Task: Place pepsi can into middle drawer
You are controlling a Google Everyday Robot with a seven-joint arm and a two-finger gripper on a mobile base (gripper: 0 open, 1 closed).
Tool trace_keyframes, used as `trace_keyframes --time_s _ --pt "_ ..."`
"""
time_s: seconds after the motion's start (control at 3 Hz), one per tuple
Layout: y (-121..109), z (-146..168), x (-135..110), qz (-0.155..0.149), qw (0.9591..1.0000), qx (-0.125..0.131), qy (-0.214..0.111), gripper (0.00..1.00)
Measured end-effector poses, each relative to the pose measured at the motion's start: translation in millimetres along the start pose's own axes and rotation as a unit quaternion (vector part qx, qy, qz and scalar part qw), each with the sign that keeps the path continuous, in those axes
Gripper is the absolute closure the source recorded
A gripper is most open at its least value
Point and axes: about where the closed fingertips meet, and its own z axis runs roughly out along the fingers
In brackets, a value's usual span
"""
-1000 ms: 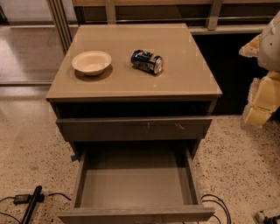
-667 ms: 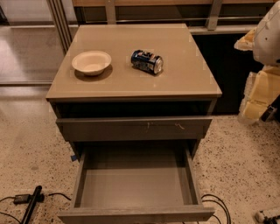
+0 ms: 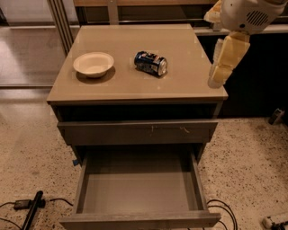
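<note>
The pepsi can (image 3: 150,63) lies on its side near the middle of the cabinet top (image 3: 180,85), dark blue with a silver end facing right. The middle drawer (image 3: 139,188) is pulled out below, with its grey floor and side walls showing and nothing in it. My gripper (image 3: 219,74) hangs pointing down at the right edge of the cabinet top, well to the right of the can and not touching it. It holds nothing. The white arm (image 3: 247,13) reaches in from the top right.
A white bowl (image 3: 93,64) sits on the cabinet top left of the can. A shut grey drawer front with pale scuffs (image 3: 137,131) is above the open drawer. Cables (image 3: 220,209) and a black device (image 3: 31,206) lie on the speckled floor.
My arm and gripper have moved left, from off the right side to the right edge of the cabinet top. The can, the bowl and the drawer have not moved.
</note>
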Motion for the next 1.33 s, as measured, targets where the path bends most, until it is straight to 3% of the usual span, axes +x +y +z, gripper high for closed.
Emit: trace_keyframes --time_s 0.33,0.67,1.33 --pt "-30.5 7.3 -7.2 0.044 0.9980 0.007 -0.044 0.00" --pt "-53.8 26.4 -3.2 0.093 0.9940 0.020 -0.053 0.00" --pt "-56.4 32.9 -8.1 0.103 0.9919 0.030 -0.068 0.00"
